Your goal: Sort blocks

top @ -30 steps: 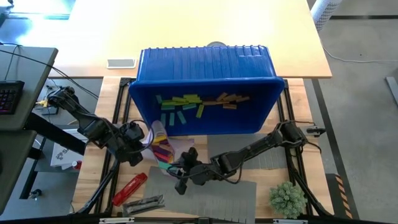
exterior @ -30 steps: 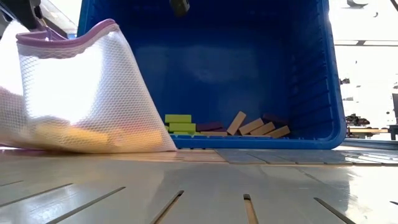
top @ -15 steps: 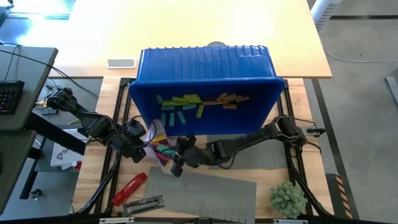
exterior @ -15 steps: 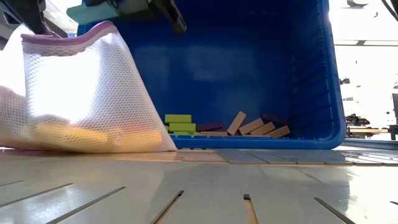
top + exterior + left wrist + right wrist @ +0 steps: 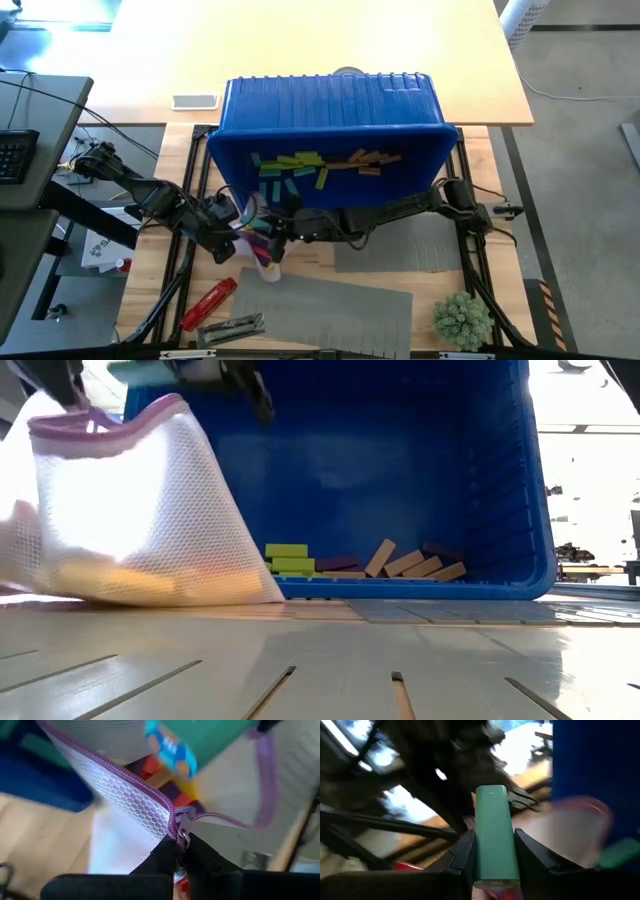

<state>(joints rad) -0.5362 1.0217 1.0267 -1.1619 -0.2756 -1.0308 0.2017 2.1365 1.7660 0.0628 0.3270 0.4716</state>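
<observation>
Our right end effector (image 5: 492, 857) is clamped on a single teal rectangular block (image 5: 492, 835), held lengthwise between its two dark fingers and carried just above the mouth of the white mesh zip bag (image 5: 130, 520). Our left end effector (image 5: 180, 851) is clenched on the purple zipper edge of that bag, holding the mouth up and open at the near-left corner of the large blue plastic bin (image 5: 330, 110). In the high view both end effectors meet at the bag, just in front of the bin's near wall. As we judge it, the sort is partway done: several bright blocks, yellow, red and orange among them, already lie inside the mesh bag, and the teal one looks about to join them. Much is left, though. The bin holds a loose row of lime, teal, purple and tan wooden blocks (image 5: 320, 165) along its floor, most of them grouped by colour as far as we can tell. On the wooden counter (image 5: 440, 290) beside us lie a red bar-shaped item (image 5: 208, 302) and a flat grey mat (image 5: 340, 310), both untouched.
</observation>
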